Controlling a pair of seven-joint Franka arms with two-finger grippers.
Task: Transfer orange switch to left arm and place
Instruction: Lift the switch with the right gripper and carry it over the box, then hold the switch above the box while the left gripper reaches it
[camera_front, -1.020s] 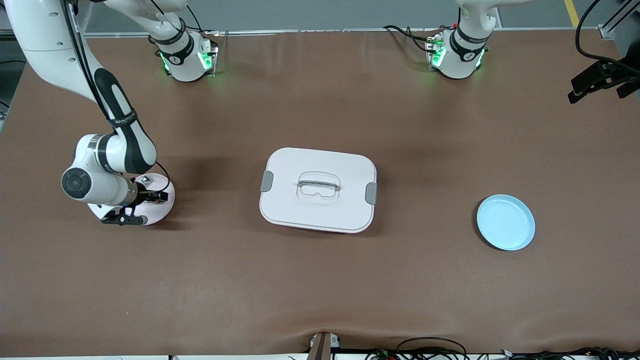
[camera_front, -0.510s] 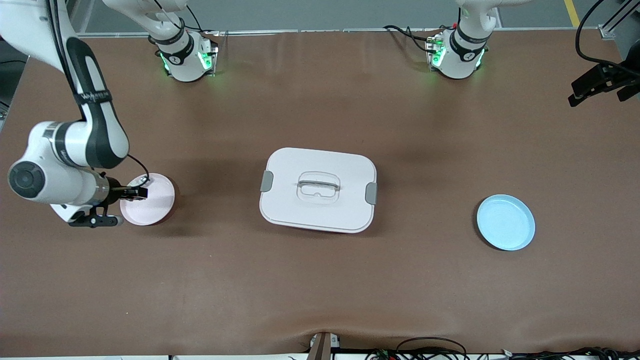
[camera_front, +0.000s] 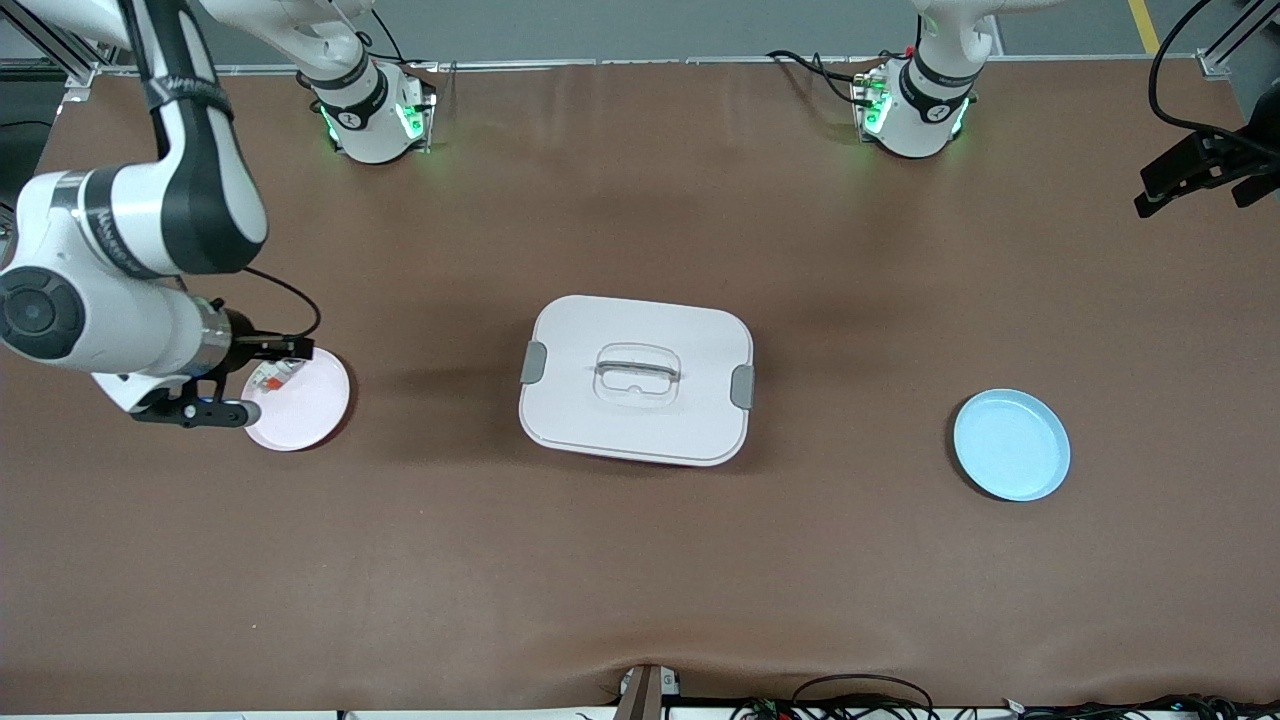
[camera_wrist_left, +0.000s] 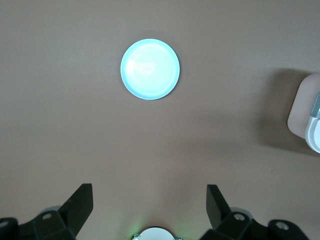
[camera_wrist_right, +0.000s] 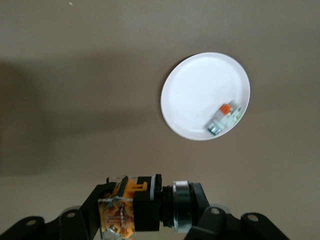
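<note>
The orange switch (camera_wrist_right: 131, 210), a black block with an orange clear-faced end and a metal ring, is clamped in my right gripper (camera_wrist_right: 145, 212). In the front view the right gripper (camera_front: 290, 348) hangs above the edge of the pale pink plate (camera_front: 310, 405) at the right arm's end of the table. The white box (camera_front: 636, 378), with grey latches, stands at the table's middle, well apart from that gripper. My left gripper (camera_wrist_left: 149, 190) is open and empty, high over bare table, and it waits.
A small white-and-silver component with a red mark (camera_front: 268, 375) lies on the pink plate (camera_wrist_right: 200, 85). A light blue plate (camera_front: 1010, 445) sits empty toward the left arm's end. Brown mat lies open nearer the front camera.
My right gripper has risen from the pink plate with the switch and drawn back toward the right arm's end. The white-and-silver component now shows on the plate. The left arm has barely moved.
</note>
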